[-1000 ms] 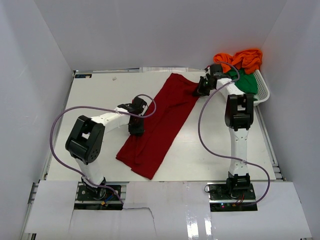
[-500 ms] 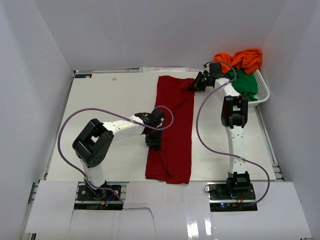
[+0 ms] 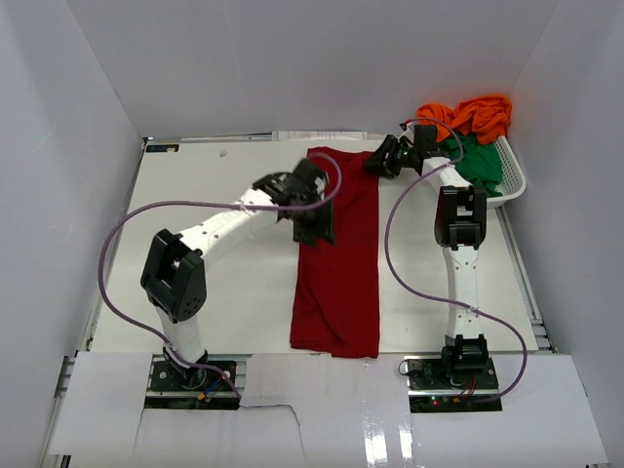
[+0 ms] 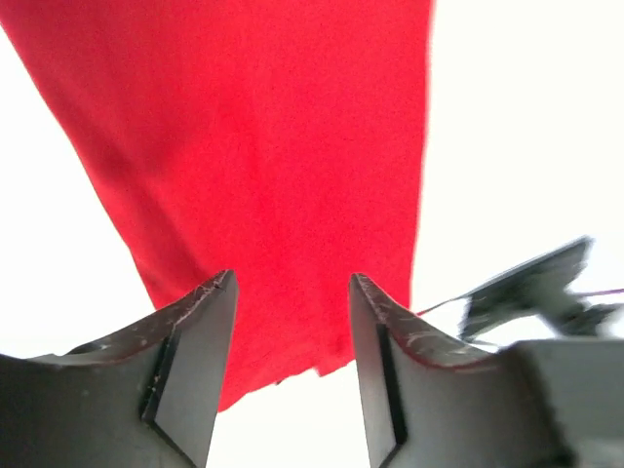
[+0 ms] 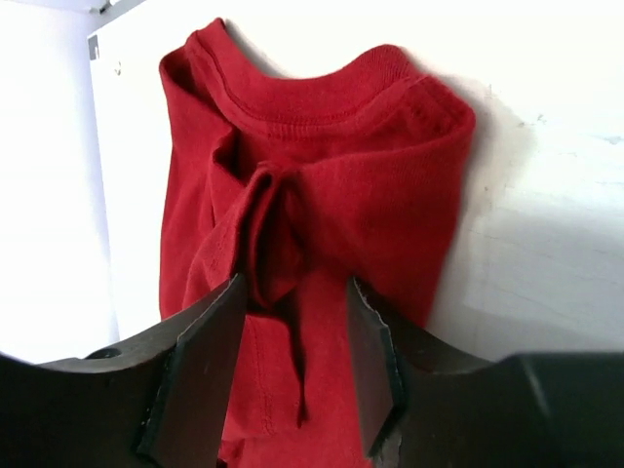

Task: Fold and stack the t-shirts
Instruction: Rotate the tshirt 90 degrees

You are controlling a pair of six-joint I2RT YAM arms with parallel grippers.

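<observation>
One dark red t-shirt [image 3: 341, 283], flat; one orange bundle [image 3: 483, 115], one green bundle [image 3: 483, 164], one basket [image 3: 515, 175]. Both left gripper [image 4: 292, 281] and right gripper [image 5: 294, 284] gape empty

the dark red t-shirt [image 3: 339, 263] is soft matt knit cloth with a ribbed collar [image 5: 322, 93]; the table [image 3: 214, 195] is smooth white; the left gripper [image 4: 292, 280] has dark matt plastic-looking fingers [image 4: 190, 361], scuffed.
</observation>
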